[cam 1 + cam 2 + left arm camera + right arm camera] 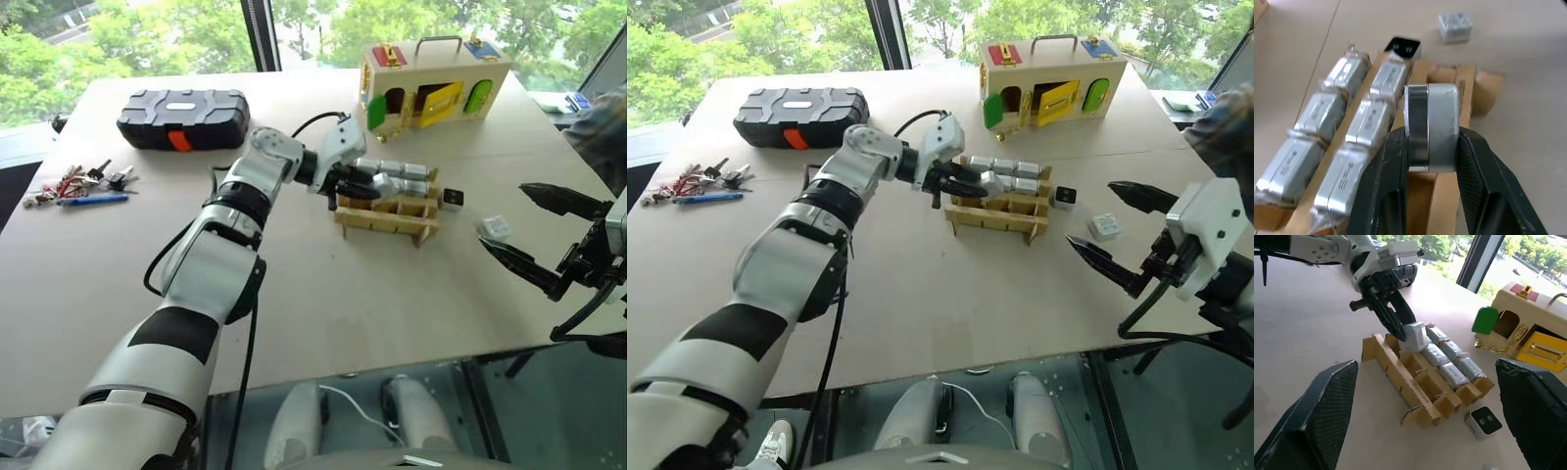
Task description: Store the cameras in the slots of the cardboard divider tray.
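Left eye view: left gripper (364, 182) at frame centre, clamped on one camera (382, 183) over the near-left end of the cardboard divider tray (389, 217). Right gripper (534, 235) at right edge, jaws spread wide, empty. Two loose cameras lie on the table (323, 294) right of the tray: a black-faced one (453, 196) just beside it, a grey one (496, 228) further right.

Left wrist view: held camera (1432, 128) pinched across its flat sides, poised above an empty slot; six cameras already fill the two far rows.

Right wrist view: the camera appears slightly tilted against the strips, though the angle is hard to judge.

To do well: square the block to the slot walls, descend straight, release only once seated.
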You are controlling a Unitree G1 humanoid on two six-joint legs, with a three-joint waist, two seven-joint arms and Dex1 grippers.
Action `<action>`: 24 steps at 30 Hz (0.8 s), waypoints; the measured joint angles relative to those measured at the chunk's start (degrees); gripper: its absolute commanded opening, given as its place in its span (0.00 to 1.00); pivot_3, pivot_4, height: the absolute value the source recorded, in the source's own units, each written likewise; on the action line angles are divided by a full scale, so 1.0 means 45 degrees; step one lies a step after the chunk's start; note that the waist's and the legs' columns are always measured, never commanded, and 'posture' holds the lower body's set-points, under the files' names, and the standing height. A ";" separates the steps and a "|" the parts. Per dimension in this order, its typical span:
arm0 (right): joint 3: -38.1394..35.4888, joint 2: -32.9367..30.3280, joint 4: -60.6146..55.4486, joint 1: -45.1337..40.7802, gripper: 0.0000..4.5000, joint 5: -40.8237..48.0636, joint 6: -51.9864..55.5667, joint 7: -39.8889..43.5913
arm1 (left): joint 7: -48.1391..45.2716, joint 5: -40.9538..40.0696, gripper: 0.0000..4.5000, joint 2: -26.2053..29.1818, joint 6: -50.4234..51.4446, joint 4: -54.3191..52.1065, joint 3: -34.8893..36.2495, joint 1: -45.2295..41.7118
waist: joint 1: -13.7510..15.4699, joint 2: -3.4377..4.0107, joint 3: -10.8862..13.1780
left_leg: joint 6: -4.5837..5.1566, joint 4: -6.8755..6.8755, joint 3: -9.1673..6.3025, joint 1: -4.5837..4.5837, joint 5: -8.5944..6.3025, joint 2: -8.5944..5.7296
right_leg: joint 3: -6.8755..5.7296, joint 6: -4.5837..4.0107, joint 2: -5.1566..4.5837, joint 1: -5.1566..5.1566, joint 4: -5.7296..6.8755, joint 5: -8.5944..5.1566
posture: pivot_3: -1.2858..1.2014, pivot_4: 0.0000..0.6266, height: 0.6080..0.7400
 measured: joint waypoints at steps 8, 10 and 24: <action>0.0912 0.0113 -0.0441 0.0627 0.99 -0.0303 -0.0646 -0.0792 | 0.0103 0.1531 0.18 -0.0214 -0.0559 0.0592 0.0044 -0.0439 | 0.0018 -0.0002 0.0001 | 0.0007 0.0009 0.0001 0.0004 -0.0004 -0.0009 | 0.0000 0.0009 -0.0009 0.0003 0.0004 0.0000 | 0.52 0.24 1.00; 0.0985 0.0112 -0.0443 0.0675 0.99 -0.0342 -0.0777 -0.0926 | 0.0109 0.1785 0.18 -0.0210 -0.0691 0.0626 0.0046 -0.0501 | 0.0013 -0.0002 0.0001 | 0.0007 0.0009 -0.0001 0.0007 -0.0004 -0.0009 | -0.0001 0.0009 -0.0008 0.0003 0.0009 -0.0001 | 0.52 0.24 1.00; 0.1459 0.0091 -0.0474 0.1118 0.99 -0.0665 -0.1092 -0.1532 | 0.0840 0.3239 0.18 0.0042 -0.1305 0.0943 0.0123 -0.0538 | 0.0013 -0.0005 -0.0003 | 0.0007 0.0045 -0.0008 0.0025 -0.0004 -0.0007 | -0.0003 0.0027 -0.0005 0.0029 0.0022 0.0012 | 0.52 0.24 1.00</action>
